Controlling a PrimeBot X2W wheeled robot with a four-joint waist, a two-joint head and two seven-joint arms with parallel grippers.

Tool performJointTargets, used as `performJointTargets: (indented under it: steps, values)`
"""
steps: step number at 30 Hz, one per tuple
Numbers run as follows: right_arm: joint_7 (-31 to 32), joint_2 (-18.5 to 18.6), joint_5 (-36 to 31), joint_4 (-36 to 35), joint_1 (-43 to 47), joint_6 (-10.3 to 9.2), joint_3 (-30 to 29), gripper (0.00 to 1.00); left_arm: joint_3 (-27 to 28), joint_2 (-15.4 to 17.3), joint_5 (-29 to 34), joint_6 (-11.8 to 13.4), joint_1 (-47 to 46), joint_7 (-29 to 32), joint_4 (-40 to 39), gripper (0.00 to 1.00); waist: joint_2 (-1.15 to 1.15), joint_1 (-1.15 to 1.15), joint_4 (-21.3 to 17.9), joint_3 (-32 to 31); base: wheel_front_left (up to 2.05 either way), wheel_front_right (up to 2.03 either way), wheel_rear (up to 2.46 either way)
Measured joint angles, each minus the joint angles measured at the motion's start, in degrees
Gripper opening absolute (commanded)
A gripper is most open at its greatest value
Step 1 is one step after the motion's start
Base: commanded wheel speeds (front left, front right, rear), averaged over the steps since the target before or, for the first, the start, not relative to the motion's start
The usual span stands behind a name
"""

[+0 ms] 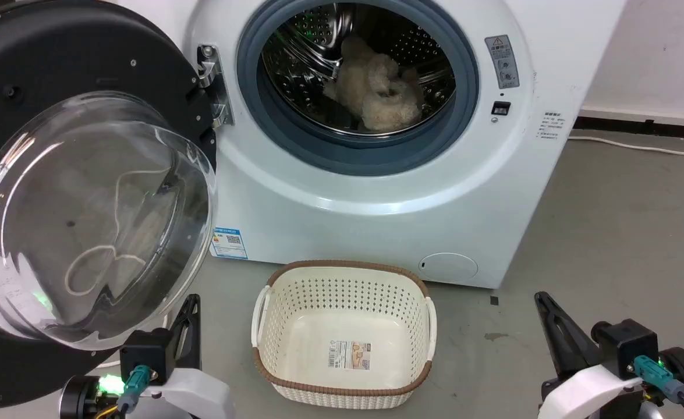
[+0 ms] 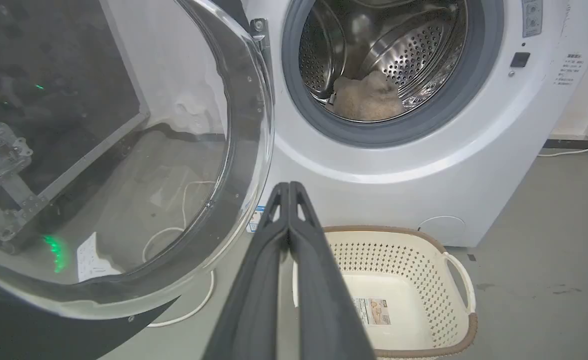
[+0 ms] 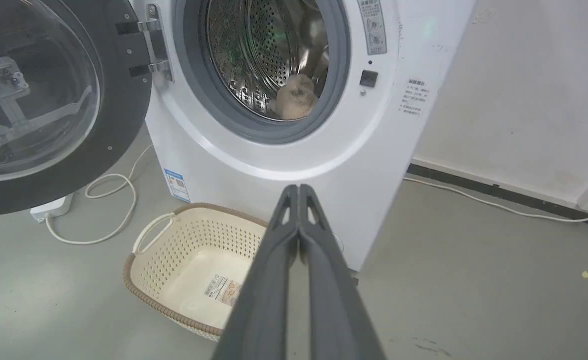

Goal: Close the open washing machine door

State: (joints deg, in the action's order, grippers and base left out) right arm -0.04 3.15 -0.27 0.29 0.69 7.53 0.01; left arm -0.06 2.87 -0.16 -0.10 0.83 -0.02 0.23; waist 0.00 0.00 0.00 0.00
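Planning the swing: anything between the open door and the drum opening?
Nothing visible. The fluffy laundry lies inside the drum, clear of the gasket. The basket sits on the floor, seemingly below the sweep of the washing machine door.

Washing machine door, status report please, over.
Left gripper and right gripper shut, holding nothing. Washing machine door wide open. Cream basket on floor before washing machine; fluffy item inside drum.

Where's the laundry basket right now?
In the head view the laundry basket sits on the floor at bottom centre, just in front of the washing machine and to the right of the open washing machine door.
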Motion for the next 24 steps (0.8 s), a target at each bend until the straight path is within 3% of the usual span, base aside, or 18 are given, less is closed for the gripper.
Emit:
performJointTargets:
  steps: [23, 24]
  values:
    - [0.00, 0.00, 0.00, 0.00, -0.01, 0.00, 0.00, 0.00, 0.00, 0.00, 0.00, 0.01, -0.01, 0.00, 0.00, 0.00, 0.00, 0.00, 0.00, 0.00, 0.00, 0.00, 0.00]
    - [0.00, 0.01, 0.00, 0.04, 0.02, 0.00, 0.01, 1.00, -0.03, 0.00, -0.01, 0.00, 0.04, 0.00, 0.05, 1.00, 0.00, 0.00, 0.00, 0.00, 0.00, 0.00, 0.00]
